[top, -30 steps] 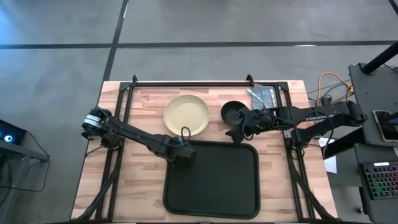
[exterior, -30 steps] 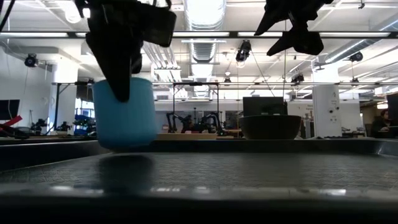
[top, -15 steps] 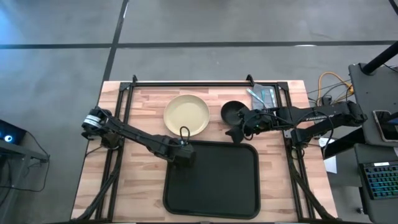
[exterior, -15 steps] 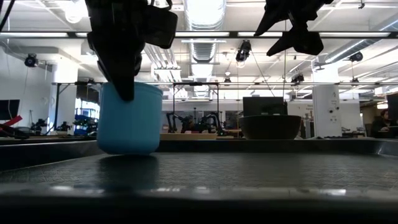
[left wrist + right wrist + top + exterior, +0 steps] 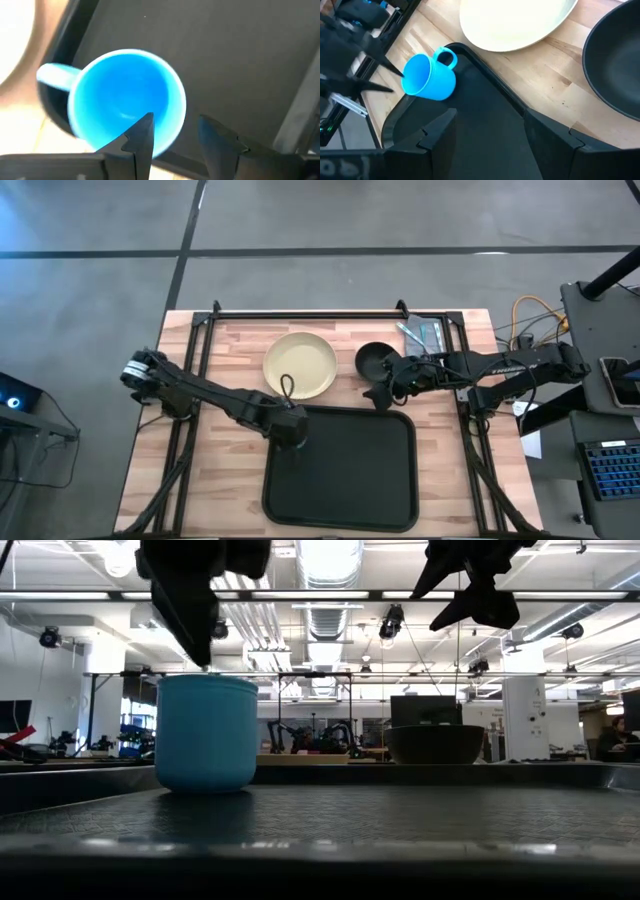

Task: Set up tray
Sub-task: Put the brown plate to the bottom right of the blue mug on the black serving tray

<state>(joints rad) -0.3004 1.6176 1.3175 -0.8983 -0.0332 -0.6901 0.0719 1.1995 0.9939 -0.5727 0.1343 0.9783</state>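
Black tray (image 5: 340, 468) lies flat at the near middle of the wooden desk (image 5: 230, 340). Blue mug (image 5: 206, 733) stands upright in the tray's far-left corner. Left pincer (image 5: 197, 635) hangs just above the mug rim, fingers apart, holding nothing. Right pincer (image 5: 378, 396) waits over the tray's far edge beside the dark bowl (image 5: 374, 360), fingers spread wide. Cream plate (image 5: 300, 364) sits beyond the tray.

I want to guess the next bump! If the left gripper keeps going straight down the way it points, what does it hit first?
Probably the blue mug: the left gripper points down, open, over its rim. Depth is unclear.
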